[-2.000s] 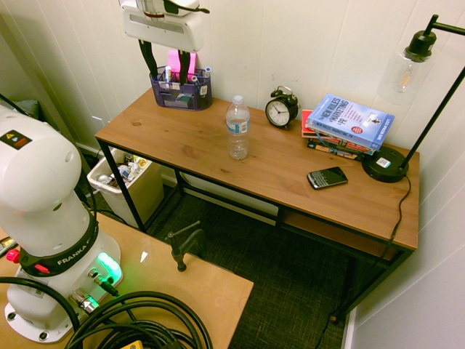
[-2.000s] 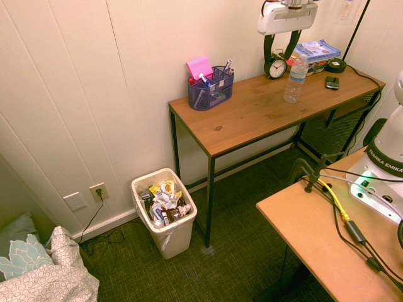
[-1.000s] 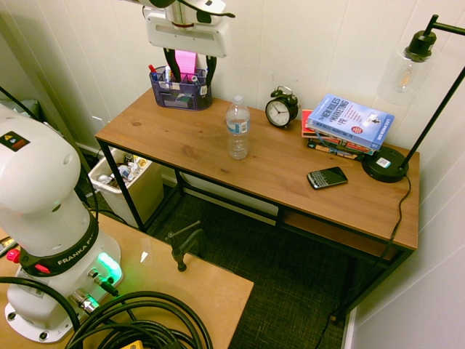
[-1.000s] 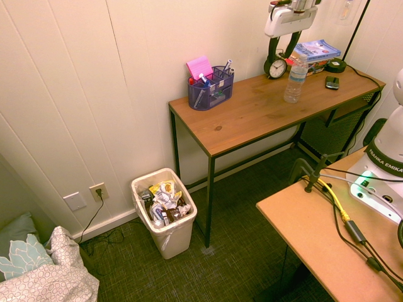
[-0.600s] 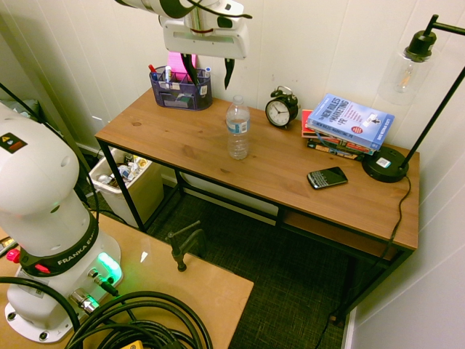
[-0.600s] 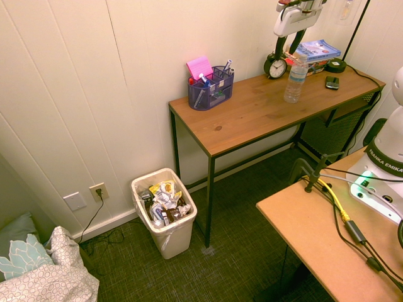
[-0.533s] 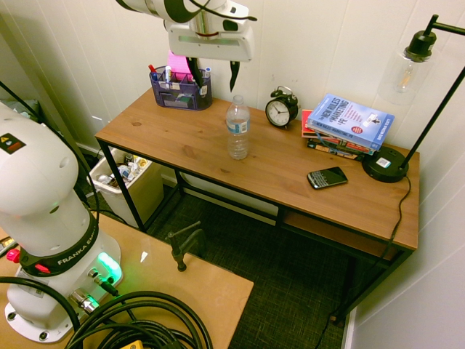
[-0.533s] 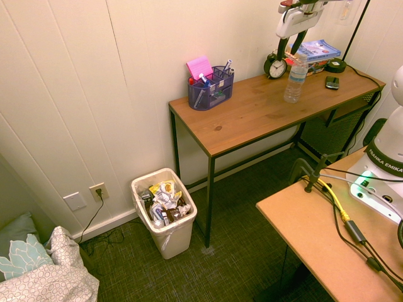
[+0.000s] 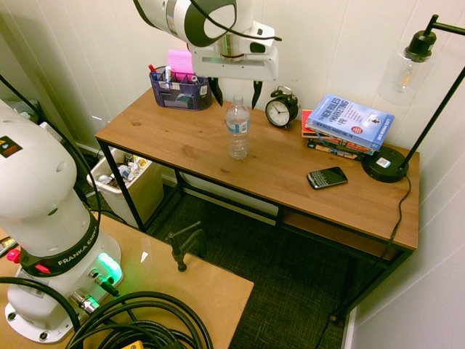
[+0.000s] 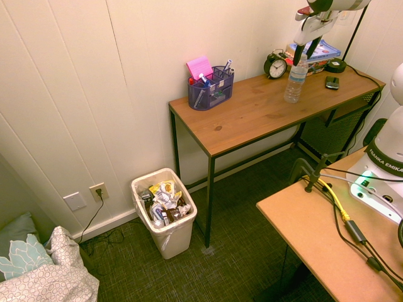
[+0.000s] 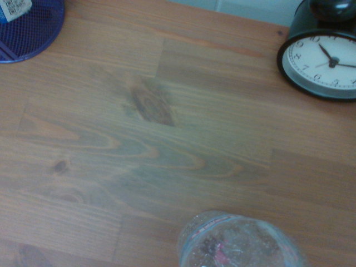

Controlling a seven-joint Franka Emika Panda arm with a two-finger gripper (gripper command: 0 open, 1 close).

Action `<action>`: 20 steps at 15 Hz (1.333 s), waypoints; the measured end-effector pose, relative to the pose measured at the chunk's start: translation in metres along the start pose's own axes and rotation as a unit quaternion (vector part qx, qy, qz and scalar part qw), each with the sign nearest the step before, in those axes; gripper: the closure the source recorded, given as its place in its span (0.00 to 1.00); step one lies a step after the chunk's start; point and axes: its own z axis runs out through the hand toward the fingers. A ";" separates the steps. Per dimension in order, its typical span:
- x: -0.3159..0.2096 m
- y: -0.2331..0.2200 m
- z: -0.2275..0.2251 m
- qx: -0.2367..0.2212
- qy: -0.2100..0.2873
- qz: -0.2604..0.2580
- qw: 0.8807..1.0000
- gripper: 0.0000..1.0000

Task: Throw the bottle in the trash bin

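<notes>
The fingers [image 9: 236, 97] hang spread apart, holding nothing. Just below them the bottle [image 9: 237, 128] stands upright on the worktop [image 9: 182, 142]. The trash bin [image 10: 165, 212] sits on the floor, well apart.

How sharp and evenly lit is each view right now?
First exterior view: sharp, warm yellowish light. Second exterior view: sharp, the gripper cropped at the top edge. Wrist view: soft and bluish, the bottle blurred at the bottom edge, the alarm clock readable.
</notes>
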 end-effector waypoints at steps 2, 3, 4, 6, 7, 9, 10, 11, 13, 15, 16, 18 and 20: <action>-0.001 0.002 0.010 -0.001 -0.010 -0.001 1.000 0.00; -0.001 0.003 0.014 -0.002 -0.011 -0.002 1.000 0.00; -0.001 0.004 0.018 -0.002 -0.010 -0.001 1.000 0.00; 0.000 0.003 0.024 0.003 -0.004 -0.001 1.000 1.00; 0.000 0.001 0.026 0.008 -0.002 -0.006 1.000 1.00; 0.000 -0.002 0.028 0.013 -0.001 -0.011 1.000 1.00; 0.000 -0.002 0.028 0.013 -0.001 -0.012 1.000 1.00; 0.000 -0.002 0.028 0.012 0.000 -0.013 1.000 1.00; 0.000 -0.002 0.028 0.011 0.000 -0.015 1.000 1.00; 0.000 0.000 0.029 0.009 0.000 -0.015 1.000 1.00; 0.001 0.001 0.029 0.008 0.001 -0.015 1.000 1.00; 0.001 0.002 0.030 0.006 0.001 -0.015 1.000 1.00; 0.001 0.002 0.030 0.003 0.002 -0.014 1.000 1.00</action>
